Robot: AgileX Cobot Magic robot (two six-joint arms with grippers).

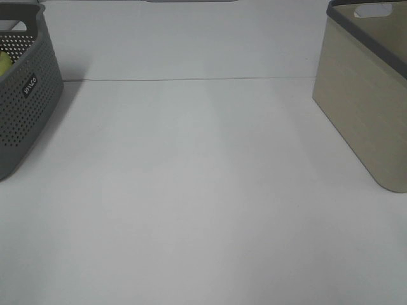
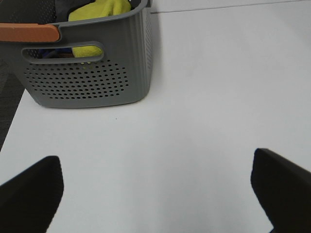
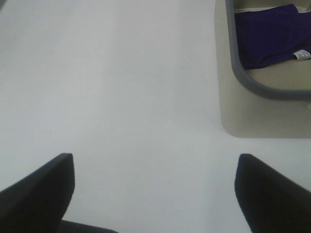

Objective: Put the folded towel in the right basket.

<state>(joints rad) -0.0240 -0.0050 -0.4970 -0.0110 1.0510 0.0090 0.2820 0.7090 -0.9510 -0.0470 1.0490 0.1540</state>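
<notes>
A folded dark purple towel (image 3: 269, 41) with a white label lies inside the beige right basket (image 3: 252, 85), which stands at the right edge of the exterior view (image 1: 362, 108). My right gripper (image 3: 155, 194) is open and empty over the white table, beside the basket. My left gripper (image 2: 155, 194) is open and empty over the table, short of the grey perforated left basket (image 2: 92, 82). Neither gripper shows in the exterior view.
The grey left basket (image 1: 22, 101) holds yellow cloth (image 2: 99, 9) and has an orange handle grip (image 2: 29, 33). A thin seam line (image 1: 191, 79) crosses the white table at the back.
</notes>
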